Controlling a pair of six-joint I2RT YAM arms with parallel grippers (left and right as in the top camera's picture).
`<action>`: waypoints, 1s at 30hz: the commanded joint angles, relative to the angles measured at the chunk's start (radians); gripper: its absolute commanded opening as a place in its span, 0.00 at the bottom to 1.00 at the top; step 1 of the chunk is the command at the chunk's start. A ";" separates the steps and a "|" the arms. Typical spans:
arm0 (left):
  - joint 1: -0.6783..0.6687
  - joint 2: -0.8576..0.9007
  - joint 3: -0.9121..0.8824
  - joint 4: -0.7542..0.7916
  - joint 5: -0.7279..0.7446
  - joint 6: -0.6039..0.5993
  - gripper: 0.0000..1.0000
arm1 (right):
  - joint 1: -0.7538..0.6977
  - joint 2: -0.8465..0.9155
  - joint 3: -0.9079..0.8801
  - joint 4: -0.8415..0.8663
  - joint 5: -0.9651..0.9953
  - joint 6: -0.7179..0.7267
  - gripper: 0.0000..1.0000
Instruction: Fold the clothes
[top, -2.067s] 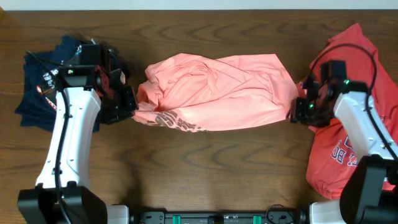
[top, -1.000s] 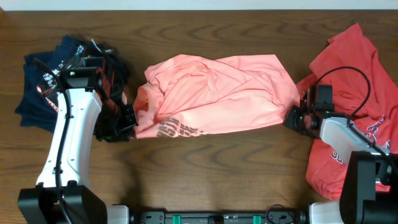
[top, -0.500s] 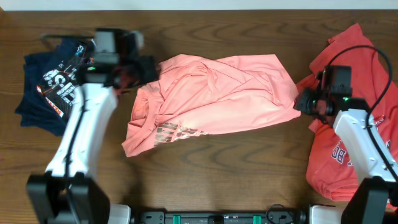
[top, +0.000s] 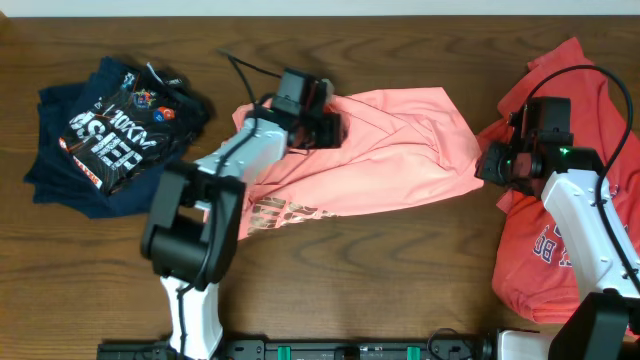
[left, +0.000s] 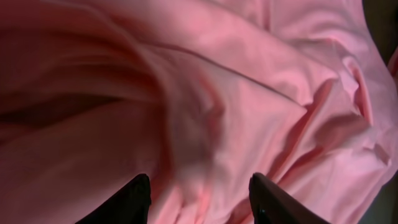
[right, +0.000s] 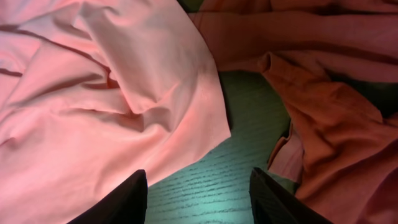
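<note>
Hovering over the salmon shirt (top: 400, 150), the left pincer (left: 199, 182) gapes.

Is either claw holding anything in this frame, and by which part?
Nothing is held. The left claw is open over the salmon-pink shirt; the right claw is open above that shirt's edge and the table.

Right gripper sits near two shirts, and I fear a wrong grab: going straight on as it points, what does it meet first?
Probably bare table, in the gap between the pink shirt and the red shirt. The right gripper is open over it; depth is unclear.
</note>
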 joint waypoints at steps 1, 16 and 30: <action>-0.021 0.029 0.009 0.036 0.017 -0.055 0.53 | -0.005 -0.006 0.024 -0.009 0.013 -0.023 0.51; -0.032 0.006 0.012 0.084 0.046 -0.090 0.06 | -0.005 -0.003 0.024 -0.017 0.039 -0.024 0.40; 0.045 -0.369 0.011 -0.500 0.168 -0.006 0.06 | -0.002 0.106 0.022 -0.011 -0.084 -0.046 0.47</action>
